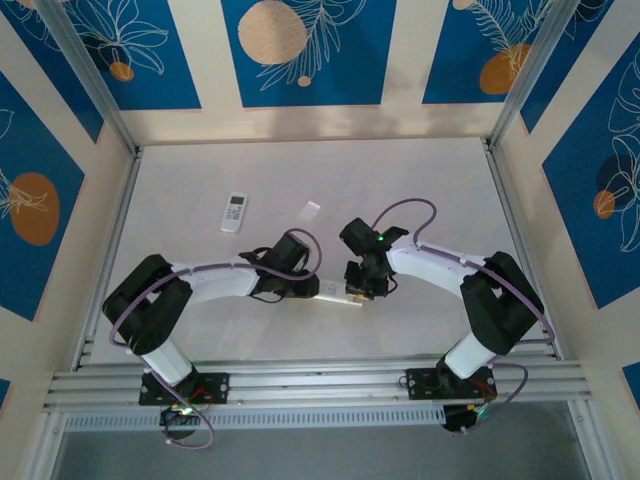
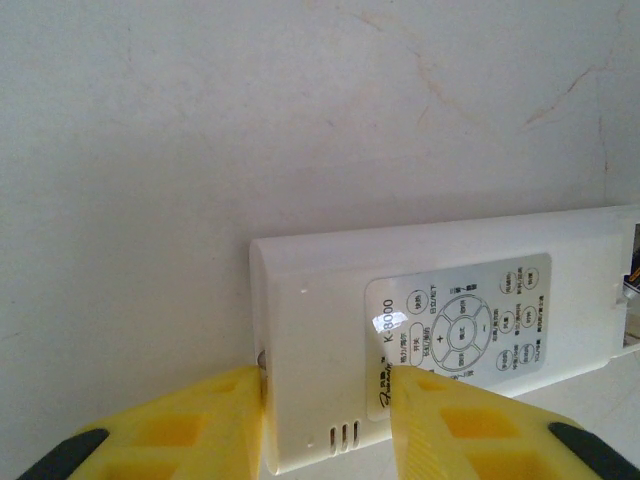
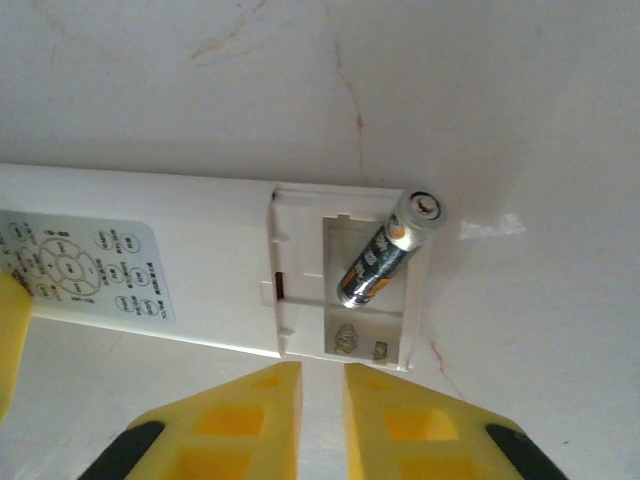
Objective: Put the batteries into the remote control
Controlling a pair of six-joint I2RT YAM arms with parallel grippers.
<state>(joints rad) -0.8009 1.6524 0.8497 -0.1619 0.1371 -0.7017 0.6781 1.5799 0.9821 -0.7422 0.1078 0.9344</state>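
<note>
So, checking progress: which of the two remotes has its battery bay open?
The remote between the left fingers: its open bay holds a tilted battery. The other remote lies alone, farther back.

We see the left arm (image 1: 215,283) and the right arm (image 1: 440,265) bent inward over the white table (image 1: 420,190), meeting near its middle. A long white remote (image 1: 336,294) lies between them. The left gripper (image 1: 312,288) is at its left end and the right gripper (image 1: 364,288) is over its right end. Farther back, well apart from them, lie a smaller white remote (image 1: 233,212) and a small pale flat piece (image 1: 311,209).
</note>
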